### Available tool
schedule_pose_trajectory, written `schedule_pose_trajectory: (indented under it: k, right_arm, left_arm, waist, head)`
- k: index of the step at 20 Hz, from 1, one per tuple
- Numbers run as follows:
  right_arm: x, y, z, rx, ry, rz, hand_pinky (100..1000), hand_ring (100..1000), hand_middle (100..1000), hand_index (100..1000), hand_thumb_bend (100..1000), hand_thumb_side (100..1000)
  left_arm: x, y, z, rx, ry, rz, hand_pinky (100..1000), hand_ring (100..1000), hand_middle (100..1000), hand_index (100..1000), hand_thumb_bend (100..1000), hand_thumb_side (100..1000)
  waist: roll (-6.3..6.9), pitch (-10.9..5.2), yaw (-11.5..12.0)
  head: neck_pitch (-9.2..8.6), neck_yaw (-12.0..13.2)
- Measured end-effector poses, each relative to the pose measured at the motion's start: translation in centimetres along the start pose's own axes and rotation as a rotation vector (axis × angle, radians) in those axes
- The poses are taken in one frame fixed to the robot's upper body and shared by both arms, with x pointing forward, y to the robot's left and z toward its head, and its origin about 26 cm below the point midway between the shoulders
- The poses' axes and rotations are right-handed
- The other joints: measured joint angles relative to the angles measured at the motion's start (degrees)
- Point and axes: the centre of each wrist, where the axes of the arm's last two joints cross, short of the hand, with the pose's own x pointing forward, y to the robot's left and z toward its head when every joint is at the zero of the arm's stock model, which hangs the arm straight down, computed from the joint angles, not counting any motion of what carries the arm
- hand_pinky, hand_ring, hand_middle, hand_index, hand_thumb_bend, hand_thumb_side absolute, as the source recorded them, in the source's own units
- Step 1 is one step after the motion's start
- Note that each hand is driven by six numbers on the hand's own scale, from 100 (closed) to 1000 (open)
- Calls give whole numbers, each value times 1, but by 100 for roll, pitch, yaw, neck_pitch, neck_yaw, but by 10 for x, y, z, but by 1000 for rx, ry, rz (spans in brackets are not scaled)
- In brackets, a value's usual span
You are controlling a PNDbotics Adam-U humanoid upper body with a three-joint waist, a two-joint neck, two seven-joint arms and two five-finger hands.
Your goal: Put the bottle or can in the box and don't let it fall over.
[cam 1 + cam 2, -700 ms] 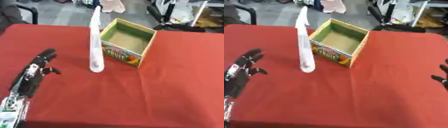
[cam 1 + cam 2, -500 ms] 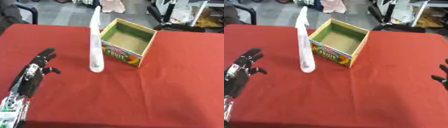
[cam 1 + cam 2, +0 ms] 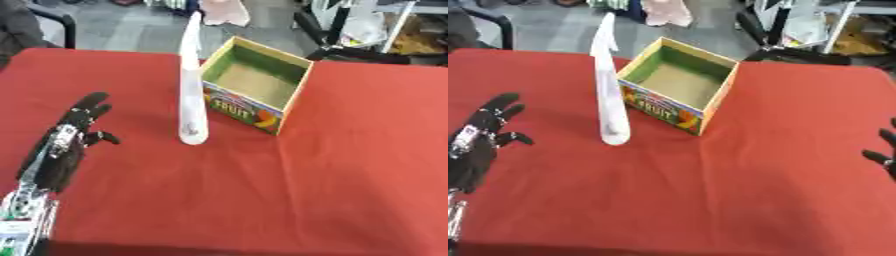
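A tall, slim white bottle (image 3: pixel 190 90) stands upright on the red table (image 3: pixel 262 190), just left of an open cardboard box (image 3: pixel 255 91) with a fruit print on its front and nothing inside. My left hand (image 3: pixel 72 137) is held open above the table, left of the bottle and well apart from it, fingers straight and pointing away. My right hand (image 3: pixel 883 156) shows only as a few dark fingertips at the right edge of the right eye view, far from the box.
Beyond the table's far edge are chair legs (image 3: pixel 328 35), a dark chair (image 3: pixel 44 20) at the far left and a pale cloth (image 3: pixel 223 11) on the floor.
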Motion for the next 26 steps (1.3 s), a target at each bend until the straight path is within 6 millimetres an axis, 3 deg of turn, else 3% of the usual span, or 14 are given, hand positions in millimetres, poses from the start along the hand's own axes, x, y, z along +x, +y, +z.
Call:
schedule_pose_trajectory:
  k: [9, 10, 11, 14, 20, 26]
  right_arm:
    - [0, 0, 1, -6, 4, 1, 799, 1000, 1000, 940, 100, 525]
    - [0, -1, 2, -11, 5, 2, 799, 1000, 1000, 940, 100, 572]
    - [0, -2, 3, -17, 6, 4, 799, 1000, 1000, 940, 100, 525]
    - [0, -5, 5, -45, 11, 13, 800, 1000, 1000, 940, 100, 524]
    - [2, -13, 8, -114, 15, 34, 800, 1000, 1000, 940, 100, 524]
    - [2, -15, 9, -139, 21, 40, 800, 1000, 1000, 940, 100, 524]
  left_arm:
    - [29, 4, -62, -39, -108, -125, 625, 1000, 983, 1000, 100, 709]
    - [32, 3, -69, -36, -119, -147, 625, 1000, 978, 1000, 100, 700]
    - [35, 1, -77, -29, -133, -170, 625, 1000, 975, 1000, 100, 692]
    - [40, -4, -98, 9, -162, -235, 629, 1000, 969, 1000, 100, 677]
    - [37, -16, -132, 50, -165, -335, 633, 1000, 970, 1000, 100, 671]
    - [21, -27, -158, 45, -128, -382, 633, 1000, 974, 1000, 100, 673]
  waist:
    - [3, -52, -87]
    - [3, -53, -95]
    - [3, -55, -107]
    - [3, -76, -153]
    - [2, -104, -235]
    - [5, -128, -301]
  head:
    - [0, 42]
    - [0, 47]
    - [0, 47]
    - [-1, 47]
    - [-47, 86]
    - [-70, 108]
